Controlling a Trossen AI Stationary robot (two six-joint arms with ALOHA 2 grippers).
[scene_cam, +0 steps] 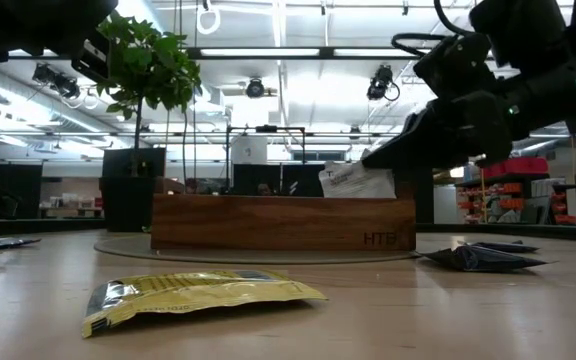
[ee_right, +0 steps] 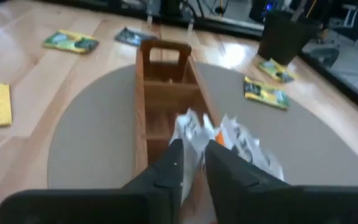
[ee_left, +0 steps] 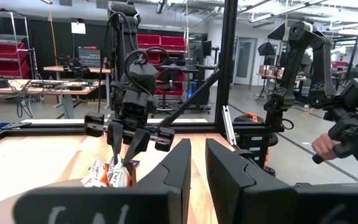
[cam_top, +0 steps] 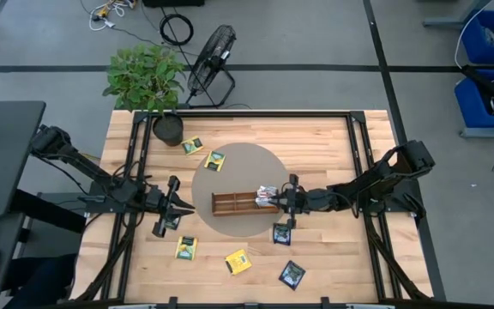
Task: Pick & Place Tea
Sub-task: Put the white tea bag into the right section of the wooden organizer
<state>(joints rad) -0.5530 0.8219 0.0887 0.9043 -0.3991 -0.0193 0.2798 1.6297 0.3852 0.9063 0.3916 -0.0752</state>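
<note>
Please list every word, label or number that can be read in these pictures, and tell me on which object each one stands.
"HTP": on the front wall of the wooden tray, near its right end, in the low view.
White-and-orange sachets in the tray: print shows, too blurred to read.
Yellow sachet on the table: print too blurred to read.
Black sachets: labels too small to read.

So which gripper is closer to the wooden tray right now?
Right. The right gripper sits over the wooden tray at its right end, by the white-and-orange sachets; the left gripper hovers off its left end.
</note>
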